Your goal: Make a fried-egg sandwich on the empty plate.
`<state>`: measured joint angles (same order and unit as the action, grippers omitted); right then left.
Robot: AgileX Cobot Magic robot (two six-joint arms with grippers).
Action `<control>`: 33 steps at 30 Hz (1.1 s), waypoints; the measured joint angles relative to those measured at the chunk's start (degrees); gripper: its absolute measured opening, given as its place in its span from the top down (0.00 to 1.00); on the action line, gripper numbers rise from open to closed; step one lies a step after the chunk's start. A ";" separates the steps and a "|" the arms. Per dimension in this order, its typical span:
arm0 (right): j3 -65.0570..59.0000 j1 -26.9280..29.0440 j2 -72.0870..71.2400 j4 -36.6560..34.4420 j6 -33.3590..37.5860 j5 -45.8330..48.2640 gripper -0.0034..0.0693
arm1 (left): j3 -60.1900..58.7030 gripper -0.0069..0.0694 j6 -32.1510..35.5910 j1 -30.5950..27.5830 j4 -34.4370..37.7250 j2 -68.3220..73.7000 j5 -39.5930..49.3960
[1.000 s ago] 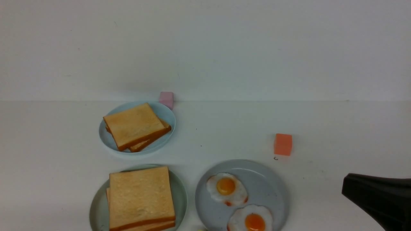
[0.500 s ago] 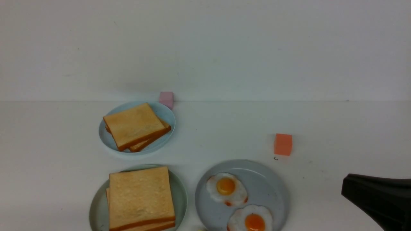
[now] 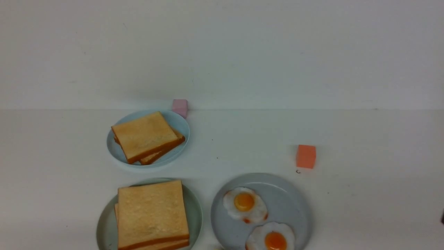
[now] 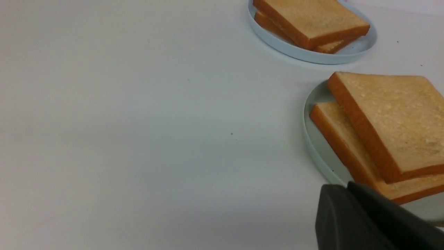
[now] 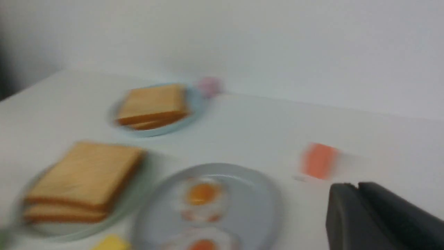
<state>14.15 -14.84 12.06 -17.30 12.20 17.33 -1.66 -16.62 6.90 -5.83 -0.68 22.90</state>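
Two square toast slices (image 3: pixel 151 210) lie stacked on the pale mint-green plate (image 3: pixel 195 208) at the front left; no egg shows between them. In the left wrist view the top slice (image 4: pixel 392 114) sits skewed over the lower one (image 4: pixel 338 139). Two fried eggs (image 3: pixel 244 205) (image 3: pixel 272 239) lie on the grey-blue plate (image 3: pixel 289 201). My left gripper (image 4: pixel 347 187) is shut and empty, just beside the mint plate's rim (image 4: pixel 312 139). My right gripper (image 5: pixel 357 185) is shut and empty, in front of the orange cube (image 5: pixel 319 160); only a dark speck of it (image 3: pixel 443 218) shows in the front view.
A light blue plate (image 3: pixel 178 121) with other toast slices (image 3: pixel 144 135) stands at the back left, a pink cube (image 3: pixel 180 106) behind it. An orange cube (image 3: pixel 305 156) stands right of centre. A yellow piece (image 5: pixel 111 243) lies near the front edge. The right wrist view is blurred.
My right gripper has pulled back to the right and almost fully left the front view. The plates, toast and eggs have not moved.
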 joint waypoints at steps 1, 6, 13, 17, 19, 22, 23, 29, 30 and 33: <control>-2.39 2.94 -2.70 3.98 -4.17 0.55 0.85 | 0.00 0.86 0.00 0.00 0.00 0.00 0.00; -10.71 8.93 -9.34 11.09 -12.20 2.20 0.84 | 0.00 0.86 0.00 0.00 0.00 0.00 0.00; -15.15 10.86 -12.67 11.77 -13.38 4.99 0.84 | 0.00 0.85 0.00 0.00 0.00 0.00 -0.06; -15.15 10.86 -12.71 11.77 -13.38 4.99 0.83 | 0.00 0.85 0.00 0.00 0.00 0.00 -0.06; -15.15 10.86 -12.71 11.77 -13.40 4.99 0.82 | 0.00 0.85 0.00 0.00 0.00 0.00 -0.06; -15.15 10.86 -12.71 11.72 -13.40 4.99 0.82 | 0.00 0.85 0.00 0.00 0.00 0.00 -0.06; -15.15 10.86 -12.71 11.72 -13.40 4.99 0.82 | 0.00 0.85 0.06 0.00 0.00 0.00 -0.06; -15.15 10.86 -12.71 11.72 -13.40 4.99 0.81 | 0.00 0.85 0.12 0.00 0.00 0.00 -0.06; -15.15 10.86 -12.71 11.72 -13.40 4.99 0.81 | 0.00 0.85 0.12 0.00 0.00 0.00 -0.06; -15.15 10.86 -12.71 11.72 -13.40 4.99 0.81 | 0.00 0.85 0.12 0.00 0.00 0.00 -0.06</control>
<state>-0.99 -3.98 -0.65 -5.59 -1.21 22.32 -1.66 -16.50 6.90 -5.83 -0.68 22.84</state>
